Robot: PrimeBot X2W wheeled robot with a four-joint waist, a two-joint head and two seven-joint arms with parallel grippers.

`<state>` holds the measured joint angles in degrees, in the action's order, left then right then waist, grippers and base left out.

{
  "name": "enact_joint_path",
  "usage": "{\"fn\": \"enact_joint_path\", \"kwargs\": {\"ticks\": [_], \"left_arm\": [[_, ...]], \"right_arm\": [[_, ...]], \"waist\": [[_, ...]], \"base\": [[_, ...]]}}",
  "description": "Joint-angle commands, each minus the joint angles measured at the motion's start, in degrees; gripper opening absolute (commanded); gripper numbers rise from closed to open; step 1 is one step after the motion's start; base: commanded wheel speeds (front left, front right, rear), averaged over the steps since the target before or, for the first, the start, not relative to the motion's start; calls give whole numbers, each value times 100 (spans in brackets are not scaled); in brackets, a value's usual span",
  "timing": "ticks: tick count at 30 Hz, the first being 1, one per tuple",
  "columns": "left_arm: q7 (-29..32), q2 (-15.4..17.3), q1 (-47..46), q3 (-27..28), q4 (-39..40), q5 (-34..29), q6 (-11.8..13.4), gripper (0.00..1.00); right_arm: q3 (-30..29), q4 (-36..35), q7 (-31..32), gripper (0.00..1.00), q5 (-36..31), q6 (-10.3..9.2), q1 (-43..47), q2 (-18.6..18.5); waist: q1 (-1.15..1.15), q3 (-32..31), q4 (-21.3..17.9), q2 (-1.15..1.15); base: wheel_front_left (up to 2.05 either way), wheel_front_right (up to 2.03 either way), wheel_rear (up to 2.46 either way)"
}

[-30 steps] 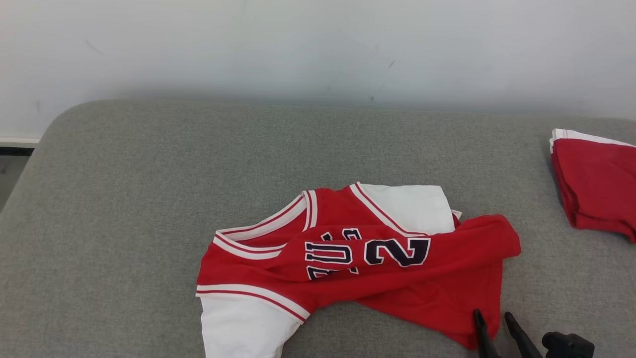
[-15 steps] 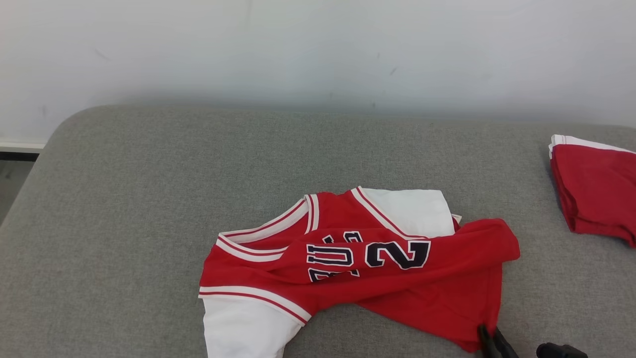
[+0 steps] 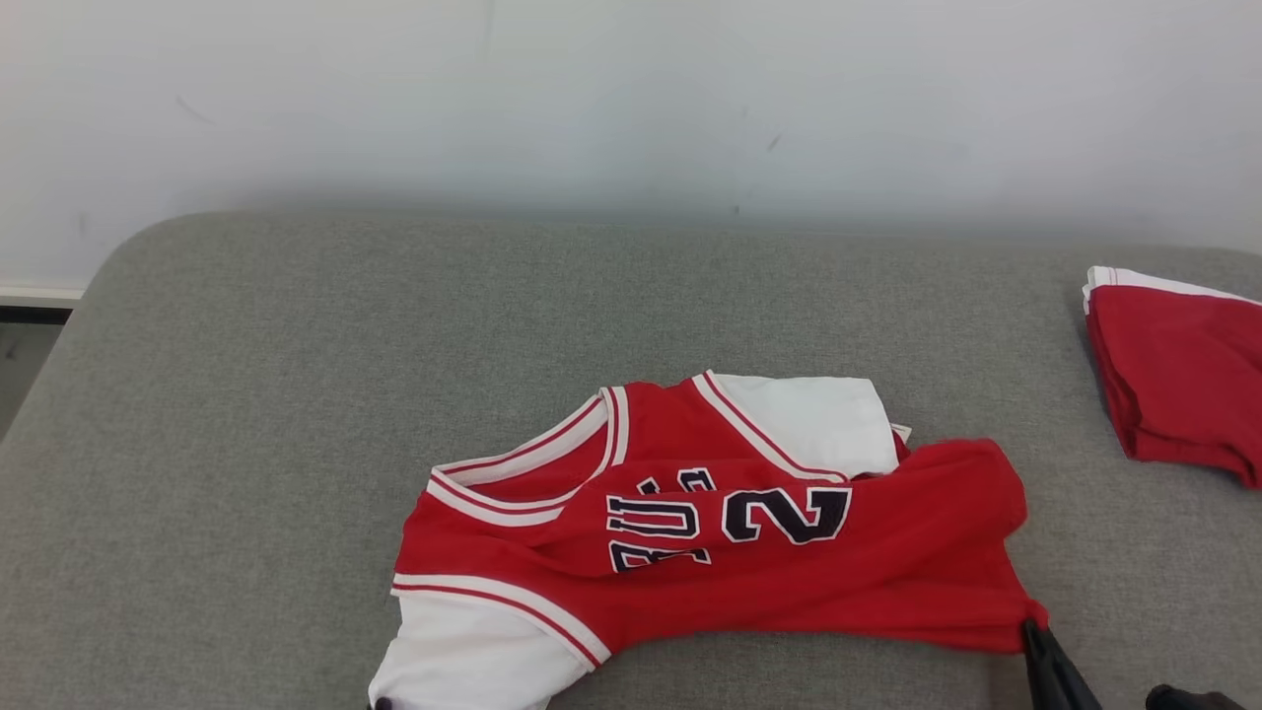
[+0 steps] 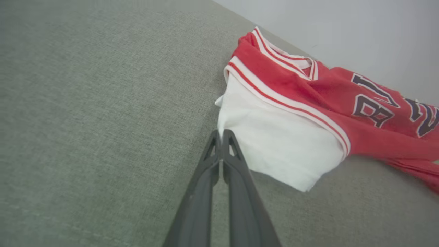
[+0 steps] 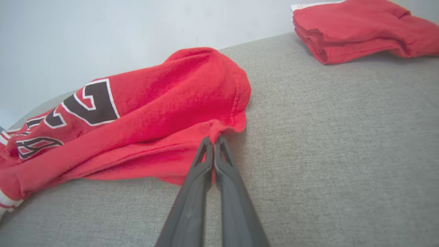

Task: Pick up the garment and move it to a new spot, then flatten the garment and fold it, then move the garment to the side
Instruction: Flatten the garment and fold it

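1. Closed tight, my right fingers point(image 5: 213, 141) pinch the red hem corner of the jersey point(image 3: 690, 513), low at 5 o'clock in my head view.
2. At 7 o'clock my left fingers point(image 4: 222, 134) are pressed together too, their tips nipping the edge of the jersey's white sleeve point(image 4: 274, 144).
3. Between my two grips, toward 6 o'clock, the jersey lies crumpled on the grey padded worktop point(image 3: 296, 394). Its red body is folded over itself, with dark white-edged lettering and a number facing up.
4. On the heap's far side, the striped neckline point(image 3: 532, 463) sits toward 10 o'clock and a second white sleeve point(image 3: 818, 419) toward 1 o'clock.
5. Out at 3 o'clock, well apart from the jersey, a folded red garment point(image 3: 1183, 375) with white trim rests on the worktop.
6. Farthest off, at 12 o'clock, a pale wall point(image 3: 631, 99) rises behind the worktop.
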<state>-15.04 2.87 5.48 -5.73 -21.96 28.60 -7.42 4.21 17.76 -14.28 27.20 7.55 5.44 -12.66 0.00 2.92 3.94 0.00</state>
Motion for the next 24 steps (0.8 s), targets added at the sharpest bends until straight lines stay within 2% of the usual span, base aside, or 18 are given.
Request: {"fn": "enact_joint_path", "kwargs": {"ticks": [1,6,12,15,17,22,24], "left_arm": [[-15,2,44,30,116,-17,-10,0],[-15,4,144,59,730,-144,-10,0],[-14,146,-516,-228,1106,54,-5,0],[176,387,-1217,-420,1259,284,-5,0],[533,709,-2072,-558,1414,568,-5,0],[1343,1198,-3785,-596,1437,1060,-5,0],[1594,1294,-4554,-514,1314,1256,-5,0]], "right_arm": [[-30,-91,-26,0,35,-14,90,-31],[-20,-753,153,0,77,-14,178,-163],[162,-1414,527,0,146,-14,-198,-273],[236,-1671,737,0,330,-14,-634,-461],[344,-1819,1006,0,468,-14,-1296,-710],[454,-1599,1411,0,947,-14,-2866,-1063],[535,-1403,1519,0,1166,-14,-3595,-1154]], "waist": [[0,8,8,0],[0,37,1,0],[0,192,-61,0],[0,357,-115,0],[0,610,-182,0],[0,1200,-277,0],[0,1461,-277,0]], "base": [[0,0,0],[0,0,0],[0,0,0],[0,0,0],[0,0,0],[0,0,0],[0,0,0]]}}
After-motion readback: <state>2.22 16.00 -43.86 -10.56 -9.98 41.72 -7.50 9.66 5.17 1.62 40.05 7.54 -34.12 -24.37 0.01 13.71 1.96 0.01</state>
